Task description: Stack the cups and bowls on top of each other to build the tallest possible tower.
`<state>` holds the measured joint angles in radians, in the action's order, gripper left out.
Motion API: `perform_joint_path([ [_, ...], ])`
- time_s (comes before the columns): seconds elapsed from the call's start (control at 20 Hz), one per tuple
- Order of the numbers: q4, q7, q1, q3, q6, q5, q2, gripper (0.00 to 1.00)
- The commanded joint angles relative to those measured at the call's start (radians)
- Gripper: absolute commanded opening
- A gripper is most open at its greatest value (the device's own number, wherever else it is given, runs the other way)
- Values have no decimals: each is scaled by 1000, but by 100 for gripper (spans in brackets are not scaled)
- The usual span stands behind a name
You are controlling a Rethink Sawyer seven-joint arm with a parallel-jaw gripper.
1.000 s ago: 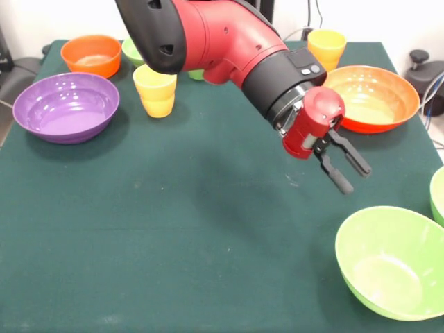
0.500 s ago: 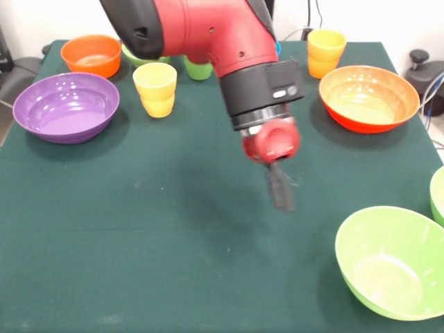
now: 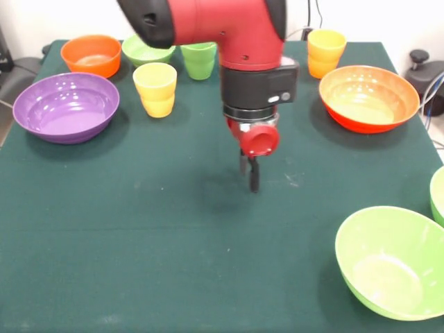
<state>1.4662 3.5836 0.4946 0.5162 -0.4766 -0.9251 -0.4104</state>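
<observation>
Glossy plastic cups and bowls ring the gripper (image 3: pixel 250 177), which hangs over bare green cloth (image 3: pixel 139 236).

The red-and-black arm (image 3: pixel 236 41) points straight down; the dark fingers are seen edge-on, so I cannot tell whether they are parted or closed, and nothing shows between them. Taking the gripper as the landmark: up and left stand a yellow cup (image 3: pixel 155 89) with a stepped waist, a rounded purple bowl (image 3: pixel 66 106), a small orange bowl (image 3: pixel 91 55), a small light green bowl (image 3: pixel 147 50) and a light green cup (image 3: pixel 198 60). Up and right sit an orange-yellow cup (image 3: pixel 326 52) and a wide orange-red bowl (image 3: pixel 368 98). Down and right lies a large light green bowl (image 3: pixel 390 261), with another green rim (image 3: pixel 438 194) at the edge.
</observation>
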Motion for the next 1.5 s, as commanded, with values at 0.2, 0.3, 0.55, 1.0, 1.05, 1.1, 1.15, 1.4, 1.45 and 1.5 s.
perform_joint_path([
  [0.2,-129,-297,-101,1,-148,26,107,100],
  [0.3,-165,-322,-107,-3,-142,15,124,100],
  [0.55,-200,-431,-73,1,-139,2,125,100],
  [1.0,-150,-501,-14,13,-162,92,51,100],
  [1.05,-141,-505,-20,17,-173,103,34,100],
  [1.1,-136,-508,-24,19,-186,116,23,100],
  [1.15,-137,-523,-36,23,-216,133,7,100],
  [1.4,-170,-537,-84,27,-288,181,-7,100],
  [1.45,-177,-536,-93,25,-297,188,-9,100],
  [1.5,-182,-536,-99,25,-309,195,-13,100],
])
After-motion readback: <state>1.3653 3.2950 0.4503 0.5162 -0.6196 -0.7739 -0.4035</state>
